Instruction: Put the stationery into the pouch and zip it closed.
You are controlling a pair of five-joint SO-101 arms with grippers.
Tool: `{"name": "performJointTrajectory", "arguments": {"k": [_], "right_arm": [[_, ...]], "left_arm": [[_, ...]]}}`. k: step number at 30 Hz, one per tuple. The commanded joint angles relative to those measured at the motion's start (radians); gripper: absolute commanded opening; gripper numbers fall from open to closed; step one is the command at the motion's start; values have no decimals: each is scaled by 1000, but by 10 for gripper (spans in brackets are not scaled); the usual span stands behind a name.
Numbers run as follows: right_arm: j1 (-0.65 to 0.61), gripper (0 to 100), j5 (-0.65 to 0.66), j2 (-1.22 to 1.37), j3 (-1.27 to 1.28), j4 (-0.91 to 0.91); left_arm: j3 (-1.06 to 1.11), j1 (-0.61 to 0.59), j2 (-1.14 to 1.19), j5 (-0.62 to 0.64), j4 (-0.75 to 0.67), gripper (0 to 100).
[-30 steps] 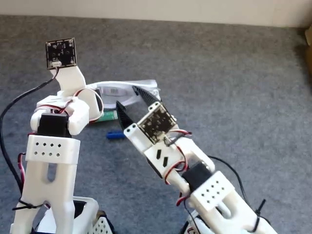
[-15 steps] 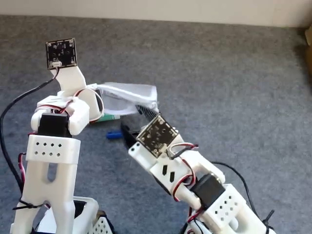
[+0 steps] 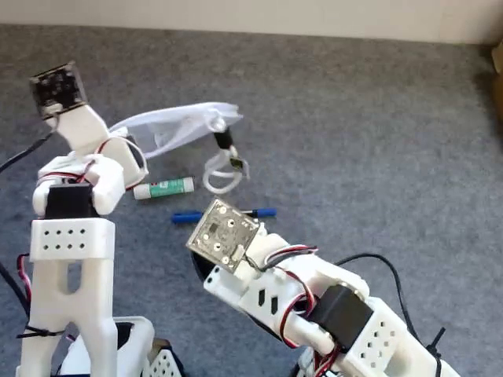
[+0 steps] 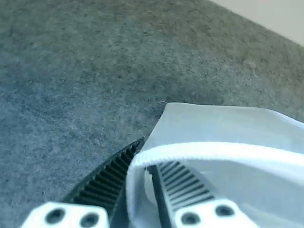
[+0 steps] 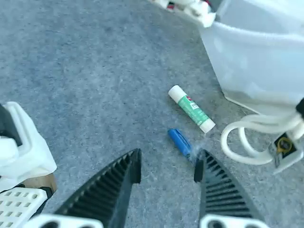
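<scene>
Translucent white pouch [image 3: 177,126] pinched at its edge between left gripper [image 4: 148,159] fingers, lifted off grey carpet [image 3: 377,118] toward its left edge, white-and-green glue stick [image 3: 163,188] and blue pen [image 5: 179,141] loose underneath, right gripper [image 5: 167,164] fingers spread above pen, so apparently nothing packed yet, zipping also left.

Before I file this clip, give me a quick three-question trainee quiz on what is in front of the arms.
1. True or false: the left gripper is shut on the pouch, holding it off the grey surface.
2. Which thing lies nearest the right gripper? A) blue pen B) glue stick C) pouch
3. Fill in: the right gripper's jaws stand ____.

Key: 1 true. 2 A. 3 open.
</scene>
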Motion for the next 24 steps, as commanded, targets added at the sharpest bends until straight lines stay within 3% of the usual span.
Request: {"name": "performJointTrajectory", "arguments": {"k": [1,24], "right_arm": [[-15,173,84,27,-64,-19],[67,173,98,690,-42,-438]], "left_arm": [[1,-59,18,72,-14,8],[1,-79,16,84,-14,10]]}}
